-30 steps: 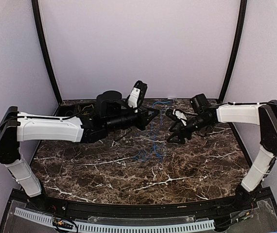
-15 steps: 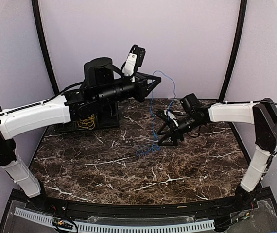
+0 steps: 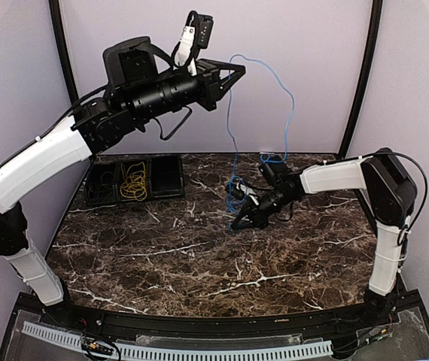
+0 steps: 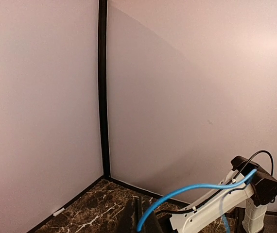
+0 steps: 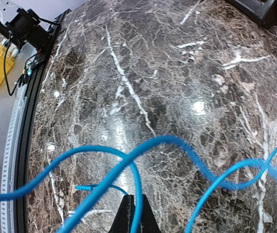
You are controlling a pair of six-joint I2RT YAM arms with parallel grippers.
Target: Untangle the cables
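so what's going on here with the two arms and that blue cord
Two robot arms are untangling cables. The left gripper is shut on the blue cable and holds it high above the table, so the cord hangs in long loops. The right gripper is shut on a lower stretch of the same cable, close to the tabletop. The yellow cable lies in a black tray at the back left, apart from the blue one.

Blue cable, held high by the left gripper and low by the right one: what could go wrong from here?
The blue cable crosses itself in loops between the left gripper and the right gripper; pulling them apart may tighten a knot. One loop drapes by the right arm's wrist and might snag there.
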